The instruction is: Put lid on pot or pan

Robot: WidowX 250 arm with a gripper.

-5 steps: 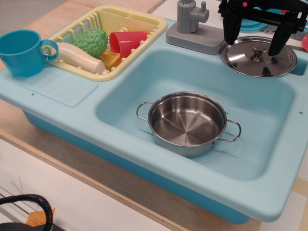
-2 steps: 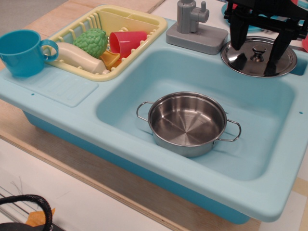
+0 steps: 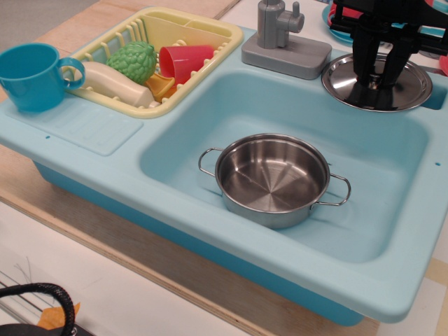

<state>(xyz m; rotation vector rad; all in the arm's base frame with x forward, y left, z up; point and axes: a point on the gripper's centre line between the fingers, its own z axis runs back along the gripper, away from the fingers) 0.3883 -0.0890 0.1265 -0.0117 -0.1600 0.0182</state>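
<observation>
lid point(image 3: 406, 82) lying flat on sink rim behind-right of pot point(image 3: 271, 178), which sits in basin | gripper point(image 3: 376, 78) fingers drawn together at lid's centre knob; firm clamp cannot be confirmed | advised: lift straight, keep level, centre over pot.

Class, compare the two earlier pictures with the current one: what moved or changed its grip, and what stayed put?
The gripper came down over the lid and its fingers drew in from wide apart to close around the knob; whether they grip it yet is unclear. The lid stayed on the sink's back right corner. The pot in the basin and the blue mug stayed put.
</observation>
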